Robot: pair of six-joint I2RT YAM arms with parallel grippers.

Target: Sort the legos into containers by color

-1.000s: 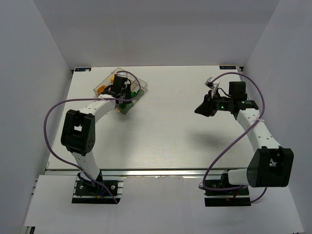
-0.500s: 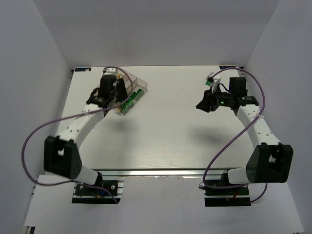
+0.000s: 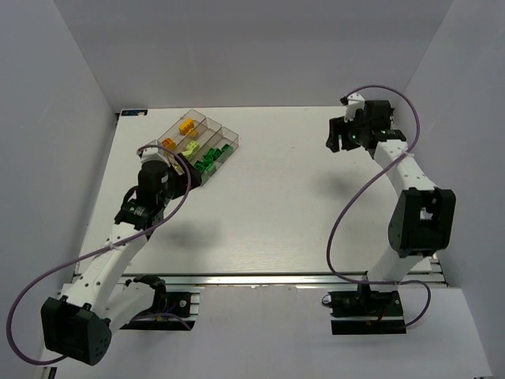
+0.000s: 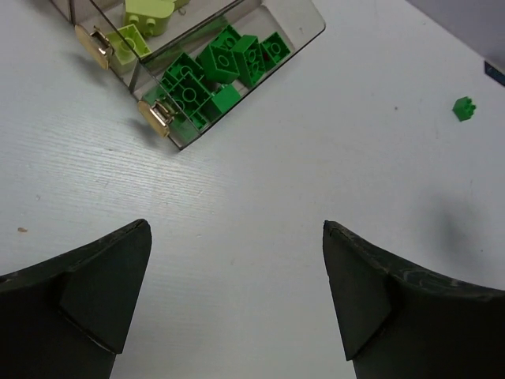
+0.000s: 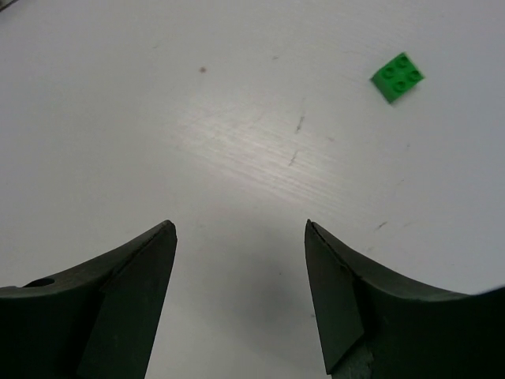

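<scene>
The clear tray (image 3: 230, 142) stands at the back left. It holds orange and yellow bricks (image 3: 187, 126), lime bricks (image 3: 189, 148) and dark green bricks (image 3: 209, 158) in separate compartments. In the left wrist view the tray's corner (image 4: 304, 20) shows dark green bricks (image 4: 217, 75) and lime bricks (image 4: 142, 16). My left gripper (image 3: 167, 162) (image 4: 237, 229) is open and empty, just short of the tray's near end. One loose green brick (image 5: 397, 76) (image 4: 464, 108) lies on the table ahead of my right gripper (image 3: 338, 136) (image 5: 241, 225), which is open and empty above the table. In the top view this brick is hidden.
White walls close in the table at the back and both sides. The right arm reaches along the right wall to the back right corner. Purple cables loop off both arms. Brass clasps (image 4: 155, 118) sit on the tray's near end.
My left gripper has pulled back from over the tray toward the near left, uncovering the bricks in it. My right gripper has moved further toward the back right corner.
</scene>
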